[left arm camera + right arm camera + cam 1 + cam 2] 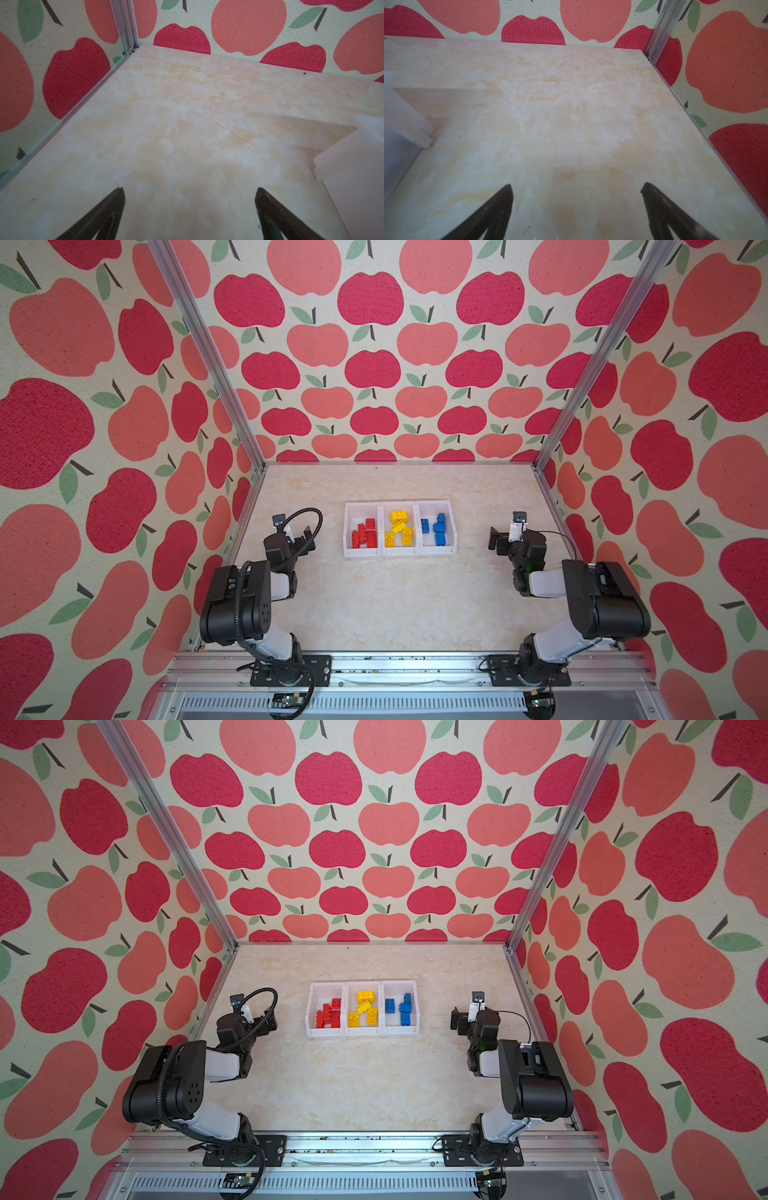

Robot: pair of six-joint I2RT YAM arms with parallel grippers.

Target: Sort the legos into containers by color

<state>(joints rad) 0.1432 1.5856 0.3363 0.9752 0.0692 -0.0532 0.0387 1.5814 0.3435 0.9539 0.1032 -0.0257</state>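
The containers (399, 554) are three joined white bins in a row mid-table in both top views. Red legos (365, 534) lie in the left bin, yellow legos (400, 526) in the middle one, blue legos (436, 529) in the right one. My left gripper (309, 540) stands open and empty left of the row, a short gap from the red bin. Right of the row my right gripper (493, 540) is open and empty too. In the left wrist view the gripper (190, 189) hovers over bare marble, with the containers' outer wall (353, 176) beside it. The right wrist view has the right gripper (577, 184) the same way, near the wall (402, 124).
Apple-patterned walls close in the marble table (395, 605) on three sides, with aluminium posts (253, 456) at the back corners. A metal rail (407, 668) carrying both arm bases runs along the front edge.
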